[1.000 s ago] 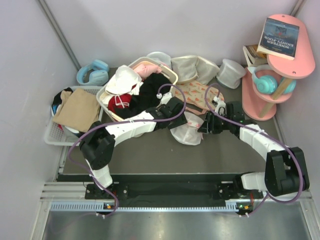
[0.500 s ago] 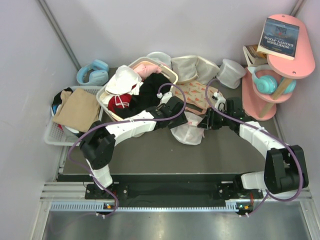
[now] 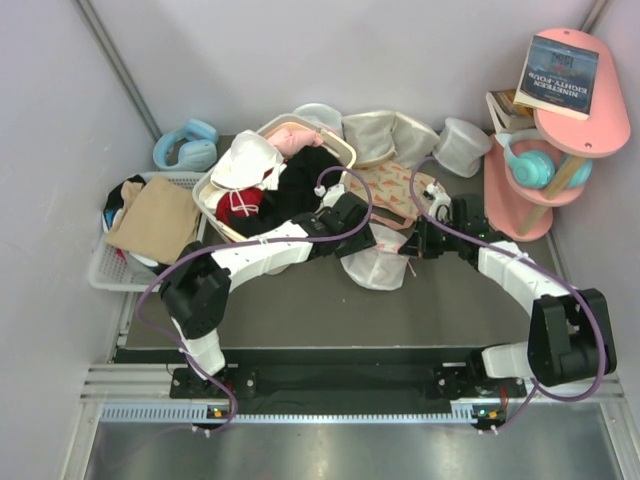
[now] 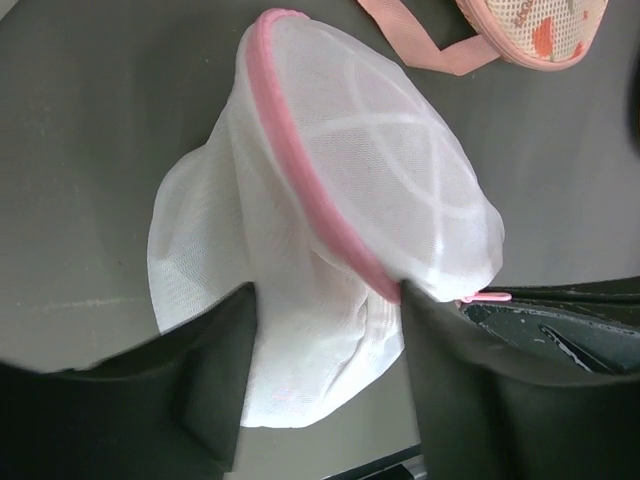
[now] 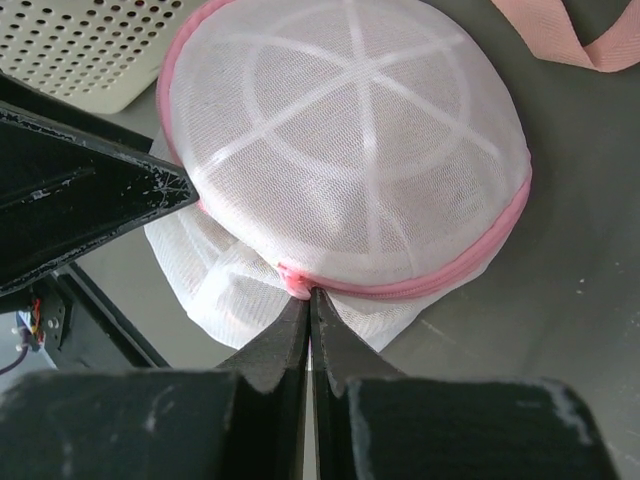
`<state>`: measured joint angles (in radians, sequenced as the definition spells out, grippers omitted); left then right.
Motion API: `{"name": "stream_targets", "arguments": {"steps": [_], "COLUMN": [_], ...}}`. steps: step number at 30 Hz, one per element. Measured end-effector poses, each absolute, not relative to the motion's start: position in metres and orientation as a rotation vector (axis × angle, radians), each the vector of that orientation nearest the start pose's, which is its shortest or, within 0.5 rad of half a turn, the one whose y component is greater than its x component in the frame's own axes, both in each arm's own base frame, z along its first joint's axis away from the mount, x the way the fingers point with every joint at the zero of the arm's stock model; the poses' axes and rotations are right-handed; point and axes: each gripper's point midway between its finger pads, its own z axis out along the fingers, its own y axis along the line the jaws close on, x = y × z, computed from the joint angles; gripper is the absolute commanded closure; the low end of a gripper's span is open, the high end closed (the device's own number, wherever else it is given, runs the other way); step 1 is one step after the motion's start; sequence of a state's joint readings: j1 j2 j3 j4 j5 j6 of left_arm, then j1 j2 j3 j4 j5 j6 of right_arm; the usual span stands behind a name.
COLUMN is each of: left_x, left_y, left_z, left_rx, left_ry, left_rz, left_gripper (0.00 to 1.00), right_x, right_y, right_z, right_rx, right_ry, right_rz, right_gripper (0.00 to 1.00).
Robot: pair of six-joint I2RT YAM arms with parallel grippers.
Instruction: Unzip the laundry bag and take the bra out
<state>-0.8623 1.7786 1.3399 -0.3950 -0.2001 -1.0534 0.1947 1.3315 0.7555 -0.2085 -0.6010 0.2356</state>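
Right pincer (image 5: 310,297) pinched shut on the pink zip (image 5: 292,279) of the laundry bag (image 5: 350,150).
Left pincer (image 4: 328,300) is open around the bag's loose white mesh; the bag lies mid-tabletop (image 3: 300,310), between the two arms.

- Counter (image 3: 300,300): dark grey surface under both tools.
- Laundry basket (image 3: 345,150): cream, directly behind the left tool (image 3: 362,242). It is loaded with white, black and red garments.
- Printed cloth (image 3: 395,190): pink, lying flat just behind the right tool (image 3: 407,249). A pink strap (image 5: 560,40) lies beside it.
- Perforated tray (image 3: 100,268): white, well left of the left tool. It holds a tan cloth (image 3: 155,220).
- Blue headphones (image 3: 185,145): behind the tray.
- Pink shelf (image 3: 560,135): well right of the right tool. It carries a book (image 3: 558,72) and teal headphones (image 3: 528,162).
- White domed pouch (image 3: 462,145): between the shelf and the printed cloth.
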Motion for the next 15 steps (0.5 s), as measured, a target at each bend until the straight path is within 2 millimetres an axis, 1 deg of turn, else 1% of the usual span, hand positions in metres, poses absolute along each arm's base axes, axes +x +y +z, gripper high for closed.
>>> {"name": "stream_targets", "arguments": {"steps": [3,6,11,13,15], "left_x": [0.311,0.311,0.309,0.308,0.306], "left_y": [-0.36,-0.358,-0.358,-0.358,-0.359], "left_z": [0.12,0.123,0.142,0.145,0.144], "left_rx": [-0.329,-0.335,-0.364,-0.374,-0.383], "left_ry": [2.466,2.461,2.429,2.426,2.431], "left_rz": [-0.63,-0.632,-0.689,-0.706,-0.714], "left_gripper": [0.19,0.15,0.11,0.11,0.11], "right_x": [0.288,0.281,0.268,0.258,0.249], "right_y": [0.169,0.176,0.193,0.202,0.209], "right_z": [0.109,0.117,0.135,0.138,0.139], "right_rx": [-0.273,-0.31,-0.399,-0.434,-0.457], "right_ry": [2.349,2.33,2.266,2.252,2.248], "right_rz": [0.91,0.91,0.925,0.937,0.95], "right_gripper": [1.0,1.0,1.0,1.0,1.0]}}
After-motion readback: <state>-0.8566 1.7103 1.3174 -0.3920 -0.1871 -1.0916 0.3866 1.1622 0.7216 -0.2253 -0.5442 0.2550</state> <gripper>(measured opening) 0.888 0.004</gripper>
